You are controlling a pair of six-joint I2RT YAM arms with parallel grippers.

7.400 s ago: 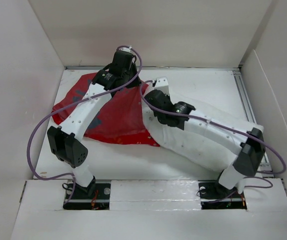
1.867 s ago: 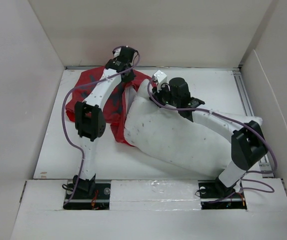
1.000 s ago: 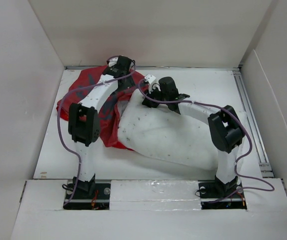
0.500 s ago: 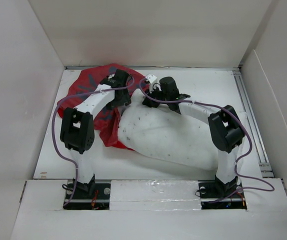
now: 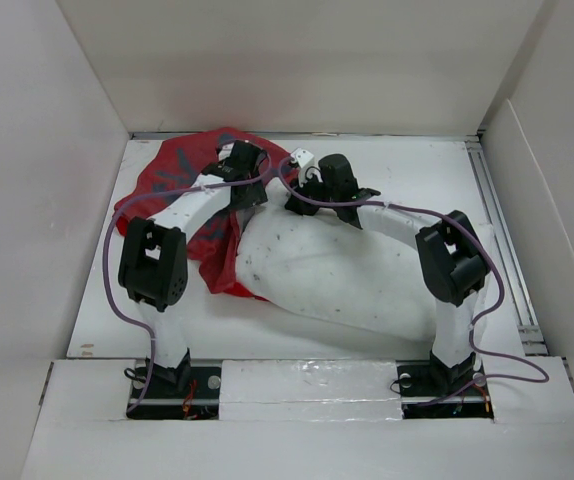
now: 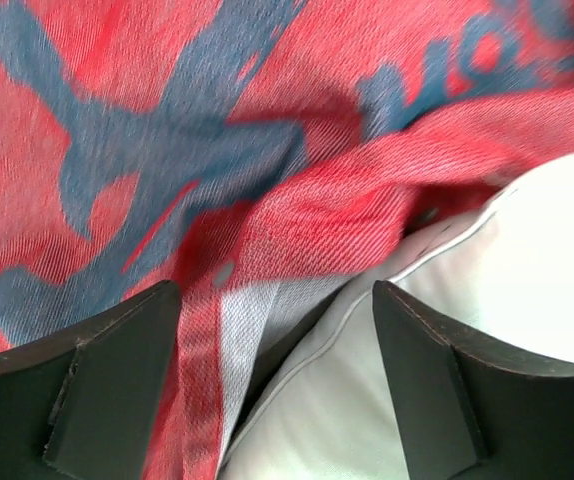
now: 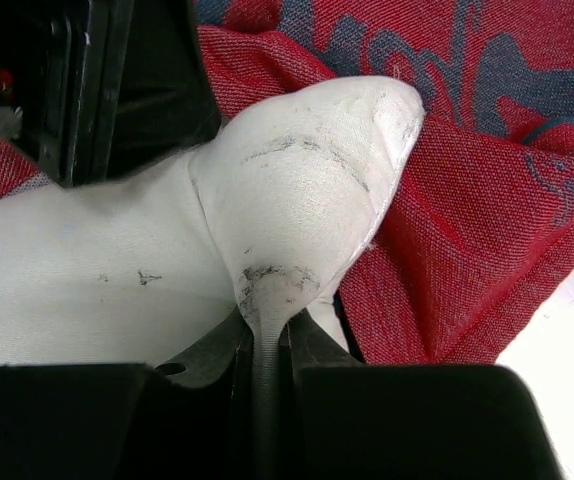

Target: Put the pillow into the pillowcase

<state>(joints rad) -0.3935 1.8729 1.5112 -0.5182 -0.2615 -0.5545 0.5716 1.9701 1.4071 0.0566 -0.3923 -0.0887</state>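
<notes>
Red fabric of the pillowcase [image 5: 172, 178] lies bunched at the far left of the table [image 5: 417, 165]. Its duller face is up and carries grey-blue marks. The marks appear in both wrist views as partial strokes. None can be read as words.

**Pillow.** The pillow [image 5: 342, 270] lies across the middle of the table, with its left end against the pillowcase. The left corner overlaps red fabric. Most of the body is outside the pillowcase. Small dark specks dot the white cover. The pinched corner shows grey smudges in the right wrist view.

**Left claw.** The left claw [image 6: 275, 295] is open, jaws wide apart. It sits over the pillowcase hem where the hem meets the pillow edge. Red hem and white cover both lie between the fingers [image 6: 107, 390]. The left finger is at the edge of the hem. No pinch is visible.

**Right claw.** The right claw [image 7: 265, 345] is closed on a thin fold at the pillow corner. The corner bulges up beyond the fingertips, and red fabric lies just behind and beside it.

**Change from half a second earlier.**
- The pillow and the right claw hold the same position.
- The left claw has shifted slightly toward the right claw.
- The pillowcase outline is nearly unchanged.
</notes>
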